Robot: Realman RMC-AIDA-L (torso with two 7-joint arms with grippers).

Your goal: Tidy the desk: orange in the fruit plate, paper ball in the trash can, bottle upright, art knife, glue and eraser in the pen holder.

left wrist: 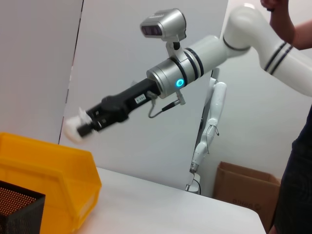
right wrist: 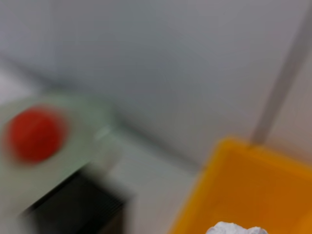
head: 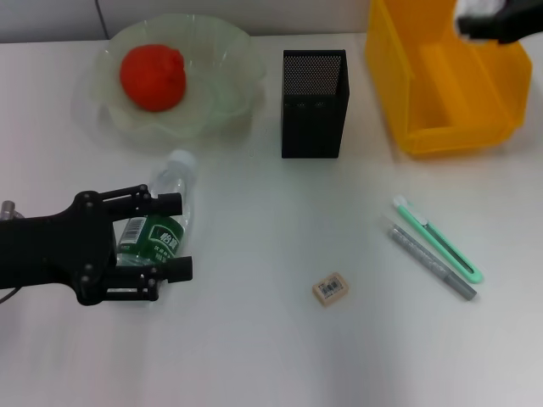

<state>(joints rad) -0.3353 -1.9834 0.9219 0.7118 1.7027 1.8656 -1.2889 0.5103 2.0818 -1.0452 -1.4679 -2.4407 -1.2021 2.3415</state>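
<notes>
Sideways, bottle [head: 164, 217] below left gripper [head: 176, 236] fingers

We count one orange [head: 153, 78], one green plate [head: 222, 106], one black mesh holder [head: 314, 103] and one yellow bin [head: 441, 80]. We also see one bottle [head: 163, 222], one eraser [head: 331, 289], one knife [head: 437, 239], one glue pen [head: 431, 262] and one paper ball [left wrist: 75, 129]. Two grippers show, the left [head: 174, 237] and the right [head: 475, 27].

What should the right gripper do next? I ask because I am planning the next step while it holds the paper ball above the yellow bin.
Probably open and drop it. The right gripper, shut on the paper ball, hangs over the trash can, so a release should land the ball inside. The left gripper hovers above the lying bottle.
</notes>
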